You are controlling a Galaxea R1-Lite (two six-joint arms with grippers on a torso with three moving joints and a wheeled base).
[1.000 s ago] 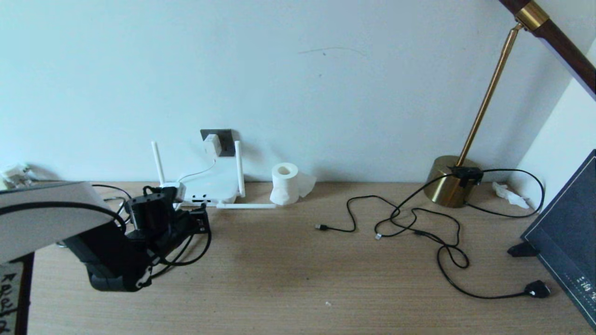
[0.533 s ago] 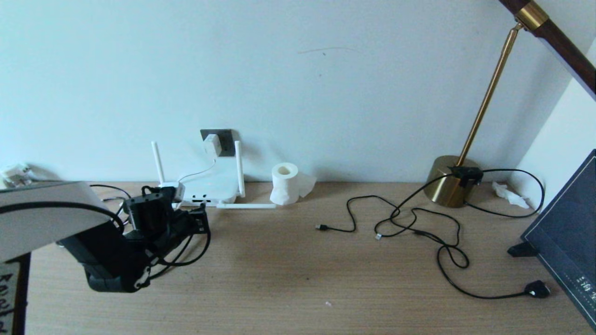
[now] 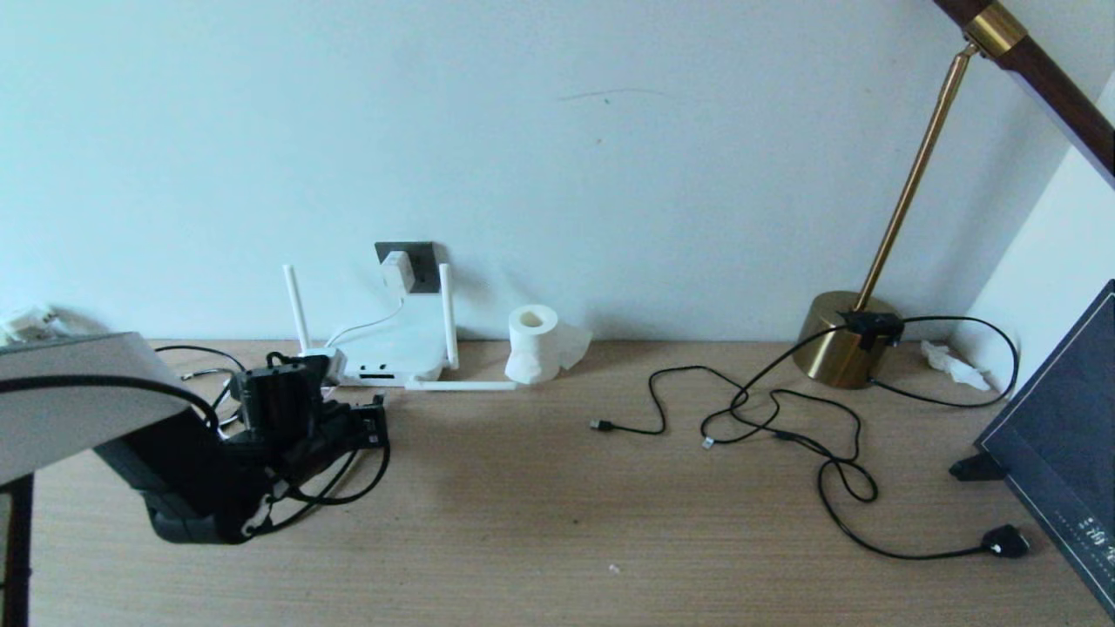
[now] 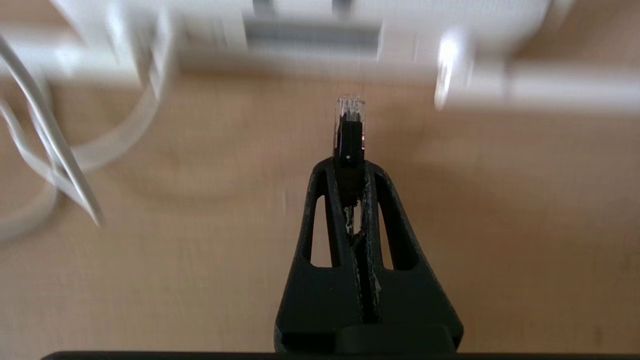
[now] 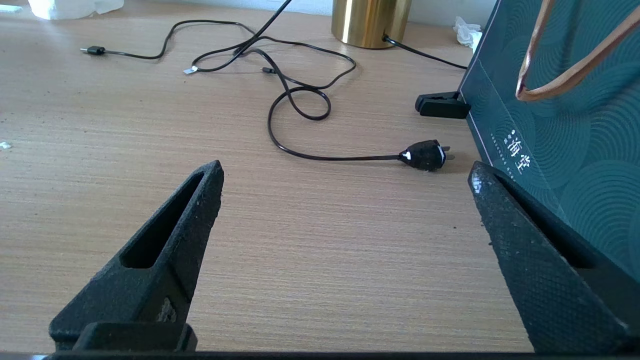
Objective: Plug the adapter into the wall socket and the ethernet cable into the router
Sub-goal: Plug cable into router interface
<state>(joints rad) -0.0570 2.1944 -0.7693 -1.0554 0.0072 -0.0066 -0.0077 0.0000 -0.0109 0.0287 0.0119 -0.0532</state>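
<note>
Ethernet cable (image 4: 350, 130) | pinched in left gripper (image 4: 350, 172) | router (image 3: 392, 353) near, apparently unplugged

adapter (image 3: 396, 272) in socket (image 3: 422, 264), ethernet plug (image 4: 350, 122) nr router (image 3: 396, 353)

the left gripper (image 3: 376, 427), pinching the ethernet cable (image 4: 350, 135), has drawn back slightly from the router (image 3: 392, 353).

A toilet-paper roll (image 3: 533, 344) stands upright by the wall on the wooden tabletop (image 3: 557, 522). Farther right, thin black cords (image 3: 766, 418) lie tangled near a brass lamp base (image 3: 845, 340). A bulky black plug (image 3: 1004, 542) rests beside a dark green box (image 3: 1058, 444).
</note>
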